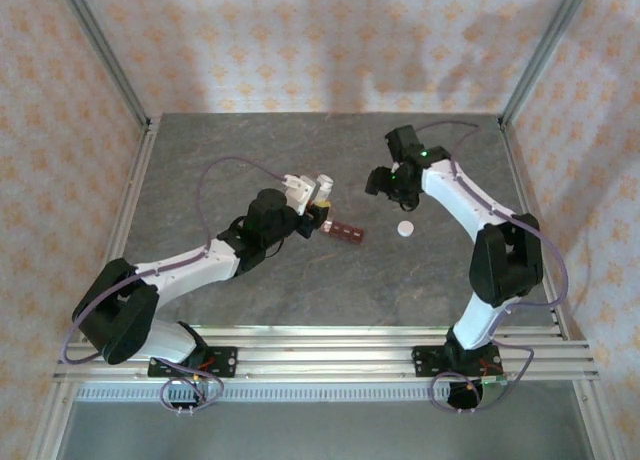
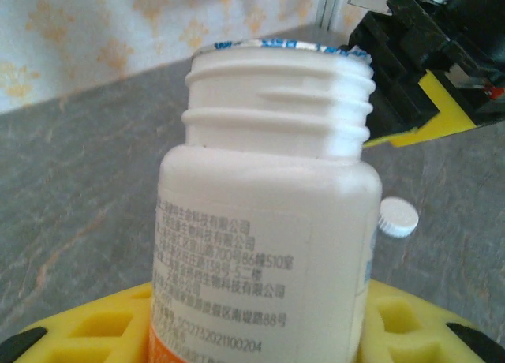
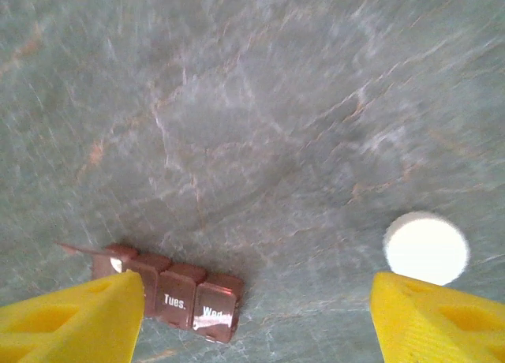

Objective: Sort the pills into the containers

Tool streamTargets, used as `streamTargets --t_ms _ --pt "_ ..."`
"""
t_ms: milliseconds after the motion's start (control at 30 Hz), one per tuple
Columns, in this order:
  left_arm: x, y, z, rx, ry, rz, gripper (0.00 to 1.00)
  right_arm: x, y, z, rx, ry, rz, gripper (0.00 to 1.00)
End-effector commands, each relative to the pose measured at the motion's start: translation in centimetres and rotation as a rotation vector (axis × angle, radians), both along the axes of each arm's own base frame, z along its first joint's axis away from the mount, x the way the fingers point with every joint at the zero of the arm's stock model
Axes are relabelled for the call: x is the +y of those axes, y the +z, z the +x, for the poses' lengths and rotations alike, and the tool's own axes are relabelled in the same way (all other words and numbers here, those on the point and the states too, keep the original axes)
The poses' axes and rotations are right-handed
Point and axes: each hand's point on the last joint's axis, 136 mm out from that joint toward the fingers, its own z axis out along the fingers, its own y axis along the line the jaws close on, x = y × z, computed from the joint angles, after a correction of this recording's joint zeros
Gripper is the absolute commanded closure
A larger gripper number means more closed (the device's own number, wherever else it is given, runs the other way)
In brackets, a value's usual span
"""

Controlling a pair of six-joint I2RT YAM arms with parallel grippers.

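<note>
Robot lab cell, alu frame (image 1: 330, 350), wallpaper backdrop (image 1: 300, 40)

A: Item one?
B: Counter (image 1: 300, 280), grey, stone-veined.
A: Two?
B: White bottle (image 2: 268, 245), uncapped; threaded neck, torn foil at the rim, printed label, orange band at its foot.
A: Three?
B: White ribbed cap (image 1: 405, 229), flat on the counter, apart from the bottle.
A: Surround?
B: Floral-patterned walls (image 1: 300, 40); aluminium rails (image 1: 330, 342) along the near edge.

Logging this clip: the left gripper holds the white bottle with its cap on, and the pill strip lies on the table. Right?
No: the cap is off. The left wrist view shows bare threads on the bottle in the left gripper, the cap lying on the table. The strip lies there too.
</note>
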Motion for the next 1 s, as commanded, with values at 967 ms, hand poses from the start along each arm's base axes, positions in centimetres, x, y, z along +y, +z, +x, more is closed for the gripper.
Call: streamTargets --t_ms 967 --pt "-2.8 12.2 1.8 -0.454 -0.257 -0.407 1.00 -6.4 -9.0 -4.1 0.301 -0.015 -0.231 0.22"
